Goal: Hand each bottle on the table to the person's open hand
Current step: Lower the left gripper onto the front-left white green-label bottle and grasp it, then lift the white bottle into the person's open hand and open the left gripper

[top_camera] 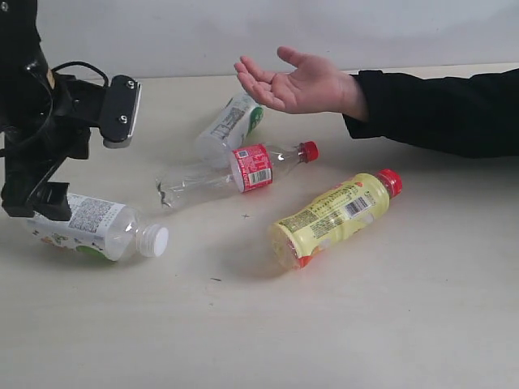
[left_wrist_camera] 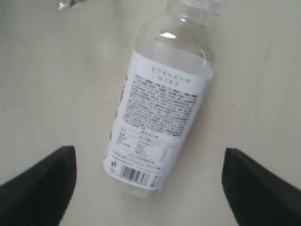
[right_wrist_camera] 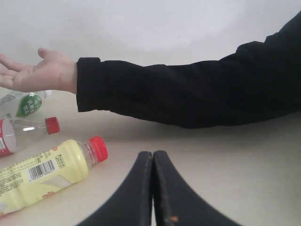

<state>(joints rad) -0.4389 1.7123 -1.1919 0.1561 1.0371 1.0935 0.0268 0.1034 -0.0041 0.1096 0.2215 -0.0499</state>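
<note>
Pale tabletop [top_camera: 389, 324], four bottles lying on their sides.
I see the white-capped bottle [top_camera: 101, 227] at left, the red-labelled bottle [top_camera: 243, 170] and green-labelled bottle [top_camera: 231, 123] close together mid-table, and the yellow bottle [top_camera: 334, 215] rightward.

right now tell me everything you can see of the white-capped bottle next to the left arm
The white-capped bottle is wide, made of clear plastic, and looks empty. Its white label carries small print and a barcode, with some green and orange print low on its side. Its ribbed white cap is on. It lies on its side on the table, cap pointing toward the middle. The left tool is open well above it, and in the wrist view it is clear of both sides.
</note>
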